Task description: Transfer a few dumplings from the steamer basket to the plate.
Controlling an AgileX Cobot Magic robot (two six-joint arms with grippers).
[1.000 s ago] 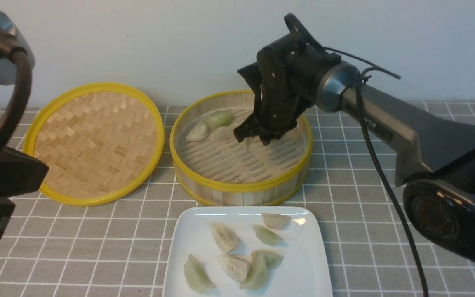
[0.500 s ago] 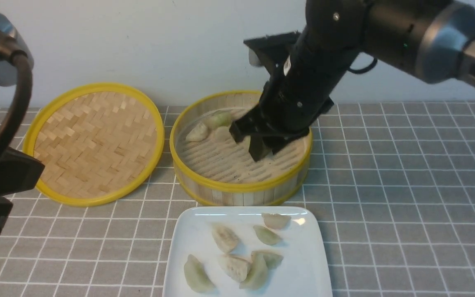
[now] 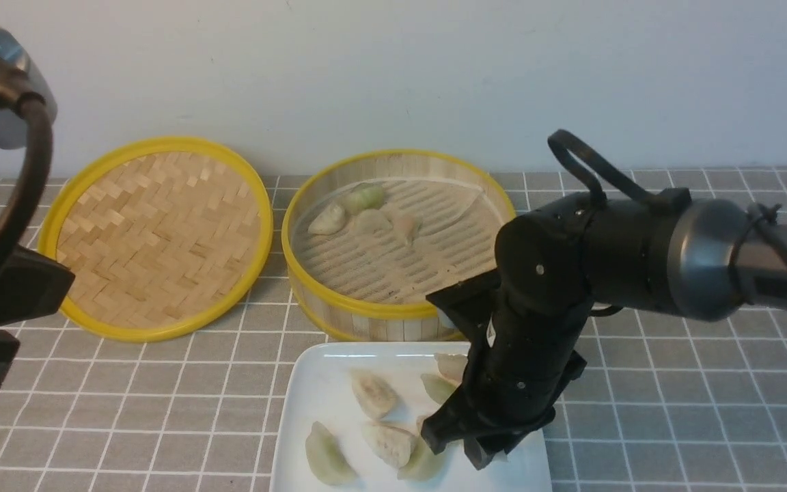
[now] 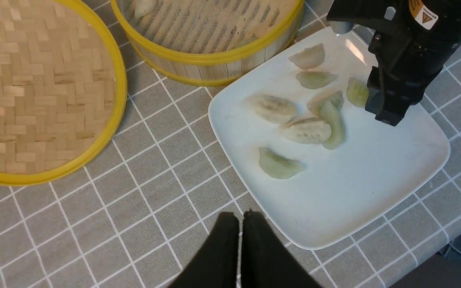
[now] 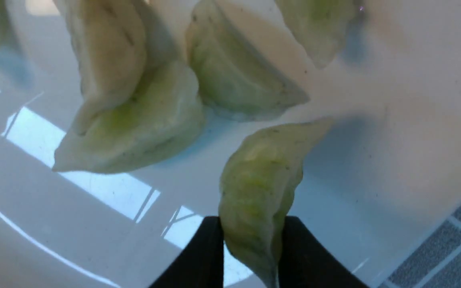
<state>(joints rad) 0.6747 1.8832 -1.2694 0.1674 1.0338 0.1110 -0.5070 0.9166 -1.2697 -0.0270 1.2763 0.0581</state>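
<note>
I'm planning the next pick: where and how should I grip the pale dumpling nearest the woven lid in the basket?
Probably across its plump middle, from above: the dumpling lies near the wall of the steamer basket, leaving little side room.

1. Warning label, black housing of the right gripper, left wrist view: triangle sign with exclamation mark, legible. Triangle sits on a white patch; orange area adjoining.
2. Same housing, front view: small pale mark, too small to read.
3. Words, brand names, numbers: none readable in any view.
</note>
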